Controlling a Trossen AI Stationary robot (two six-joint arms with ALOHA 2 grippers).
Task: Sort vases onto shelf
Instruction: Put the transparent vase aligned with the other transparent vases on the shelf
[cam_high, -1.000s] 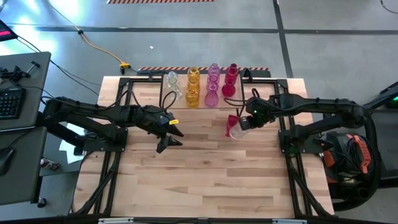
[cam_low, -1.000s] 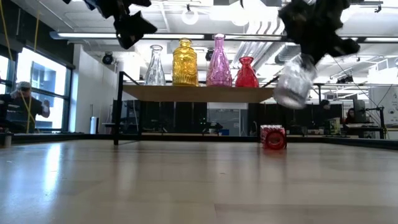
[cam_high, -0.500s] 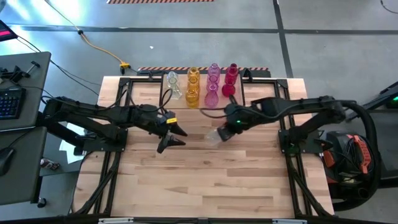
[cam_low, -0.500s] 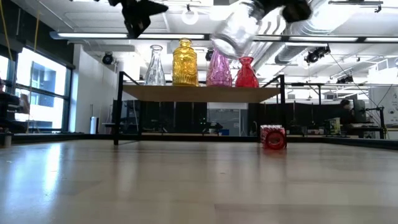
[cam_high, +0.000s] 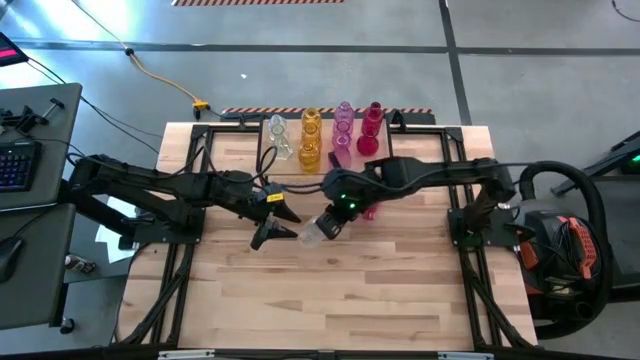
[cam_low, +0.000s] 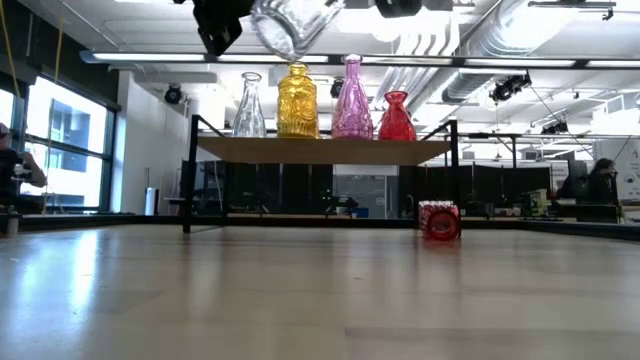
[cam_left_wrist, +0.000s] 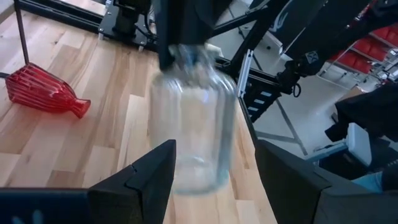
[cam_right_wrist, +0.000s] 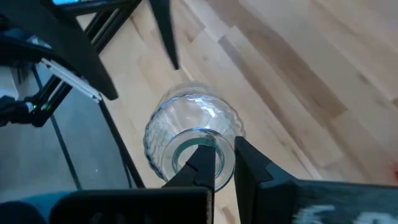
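Since the earlier frames the right gripper (cam_high: 322, 228) has swung from the table's right side, beside the fallen red vase (cam_high: 367, 211), across to the middle, carrying the clear vase (cam_high: 313, 235) with it; it now hangs in the air just beside the left gripper (cam_high: 275, 222); the right gripper's fingers (cam_right_wrist: 205, 163) are pinched on the rim of the vase's neck, one inside the mouth and one outside, as the right wrist view shows; the vase's round body points toward the left arm and is tilted, clear of the tabletop (cam_high: 330, 290); the left gripper has stayed near the table's centre-left with its fingers (cam_left_wrist: 140, 180) spread wide, and in the left wrist view the clear vase (cam_left_wrist: 194, 134) sits right between them, though whether they touch it cannot be told; the red vase (cam_low: 441, 222) lies on its side on the table, to the right of the shelf (cam_low: 320, 150); on the shelf stand a clear vase (cam_low: 249, 106), an amber vase (cam_low: 297, 101), a pink vase (cam_low: 352, 100) and a red vase (cam_low: 396, 118), all upright in a row.
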